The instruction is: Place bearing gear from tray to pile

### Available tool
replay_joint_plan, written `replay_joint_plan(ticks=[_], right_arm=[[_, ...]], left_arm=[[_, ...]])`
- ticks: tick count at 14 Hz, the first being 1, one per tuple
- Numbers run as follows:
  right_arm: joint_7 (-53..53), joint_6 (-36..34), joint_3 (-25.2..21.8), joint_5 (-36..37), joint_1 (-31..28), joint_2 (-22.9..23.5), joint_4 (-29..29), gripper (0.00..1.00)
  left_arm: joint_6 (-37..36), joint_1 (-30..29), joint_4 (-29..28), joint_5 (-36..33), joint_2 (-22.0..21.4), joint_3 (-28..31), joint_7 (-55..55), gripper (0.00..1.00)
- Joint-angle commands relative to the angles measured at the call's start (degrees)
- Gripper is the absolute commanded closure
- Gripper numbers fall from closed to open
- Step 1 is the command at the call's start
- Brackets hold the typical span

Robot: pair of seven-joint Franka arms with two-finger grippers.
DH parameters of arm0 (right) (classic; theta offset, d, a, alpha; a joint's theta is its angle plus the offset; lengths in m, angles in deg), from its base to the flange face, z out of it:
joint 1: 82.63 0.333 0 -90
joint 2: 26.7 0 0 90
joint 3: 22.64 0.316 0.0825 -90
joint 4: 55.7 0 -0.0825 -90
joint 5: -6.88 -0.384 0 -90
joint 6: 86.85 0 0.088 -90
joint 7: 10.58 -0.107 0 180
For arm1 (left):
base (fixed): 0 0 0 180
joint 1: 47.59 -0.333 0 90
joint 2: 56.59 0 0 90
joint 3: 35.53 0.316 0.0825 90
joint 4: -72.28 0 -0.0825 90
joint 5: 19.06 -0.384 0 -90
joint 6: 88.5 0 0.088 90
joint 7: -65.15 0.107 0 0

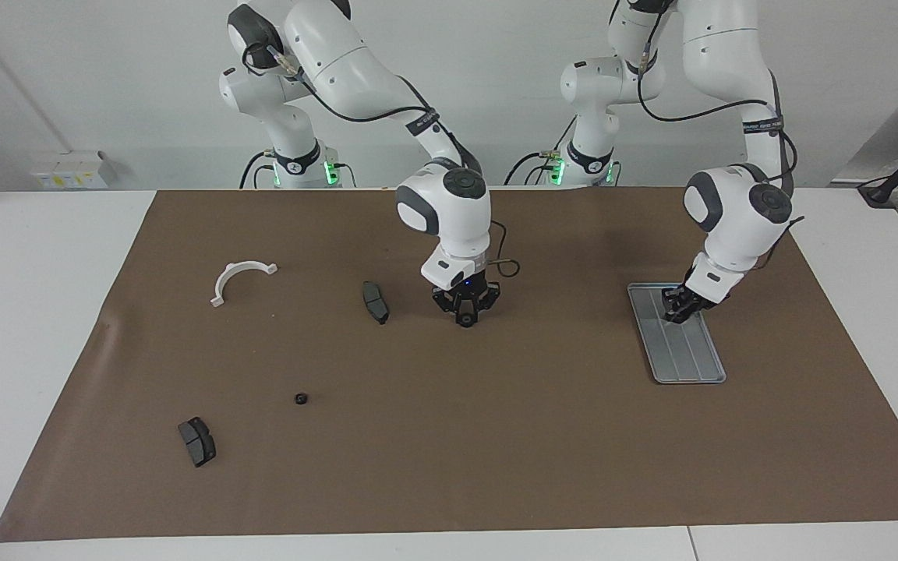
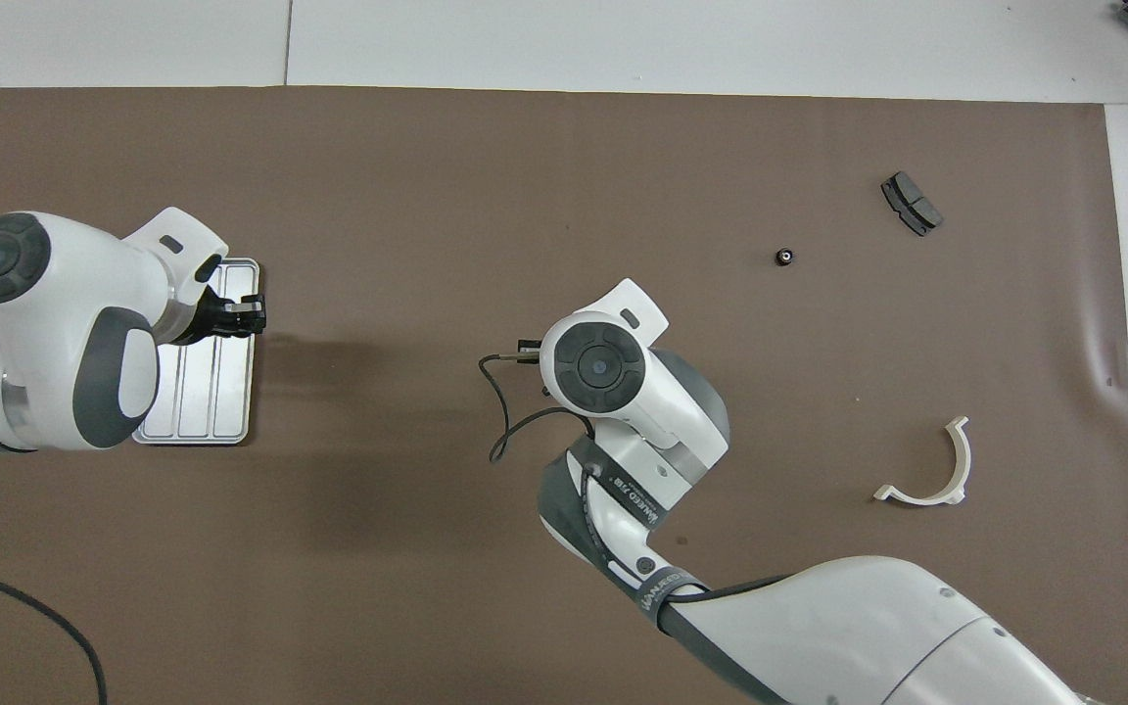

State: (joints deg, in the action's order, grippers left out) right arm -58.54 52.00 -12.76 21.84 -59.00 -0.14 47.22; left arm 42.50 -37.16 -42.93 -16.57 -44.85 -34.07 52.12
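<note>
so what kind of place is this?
Probably a robotics lab bench: two white arms bolted at a white table under a brown paper mat, plain walls, and staged parts such as a ridged silver metal tray and a white half-ring bracket.

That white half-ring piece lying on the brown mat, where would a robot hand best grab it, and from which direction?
The white half-ring bracket lies flat on the mat with bare mat all round it, so coming straight down from above looks best. The gripper would probably pinch across the thin band at the middle of the arc, one finger inside the curve and one outside. The small flanged ends look harder to hold.
</note>
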Motion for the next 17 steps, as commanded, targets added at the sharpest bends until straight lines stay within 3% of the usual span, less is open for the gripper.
replay_joint_plan(ticks=[1, 4, 6, 10, 12, 13, 14, 15, 17], right_arm=[[2.16, 1.08, 0.75, 1.38, -5.68, -6.59, 6.22, 0.91], [8.48, 1.08, 0.83, 1.30, -12.53, -11.52, 11.84, 0.91], [13.40, 0.73, 0.83, 1.12, -15.53, -14.07, 15.01, 0.92], [27.20, 0.64, 1.01, 0.33, -21.95, -15.05, 18.27, 0.92], [28.10, 0.64, 1.10, 0.07, -22.57, -15.23, 19.59, 0.92], [28.02, 0.64, 1.10, -0.89, -22.23, -15.14, 19.94, 0.92], [28.01, 0.81, 1.10, -2.47, -21.70, -15.14, 20.38, 0.91], [28.01, 0.90, 1.18, -3.44, -21.26, -15.14, 20.65, 0.88], [28.19, 0.99, 1.18, -3.80, -21.17, -15.23, 21.70, 0.78]], left_arm=[[-2.50, 7.82, 4.37, 0.14, 2.31, 0.83, -11.10, 1.00], [-1.54, 17.66, 5.69, 0.14, 3.54, 0.83, -22.26, 1.00], [1.26, 24.60, 6.48, -0.12, 7.13, 1.01, -28.25, 1.00], [5.40, 30.69, 6.40, -0.30, 10.31, 0.83, -31.00, 1.00], [5.33, 31.93, 5.69, -0.38, 10.40, 0.92, -30.92, 1.00], [4.97, 31.85, 5.87, -0.47, 10.40, 0.92, -30.65, 0.70], [3.84, 31.24, 6.48, -0.82, 10.40, 1.01, -30.22, 0.23], [1.57, 30.97, 7.44, -3.17, 10.31, 1.01, -29.34, 0.17], [-2.49, 28.52, 10.60, -5.57, 10.23, 1.01, -25.83, 0.15]])
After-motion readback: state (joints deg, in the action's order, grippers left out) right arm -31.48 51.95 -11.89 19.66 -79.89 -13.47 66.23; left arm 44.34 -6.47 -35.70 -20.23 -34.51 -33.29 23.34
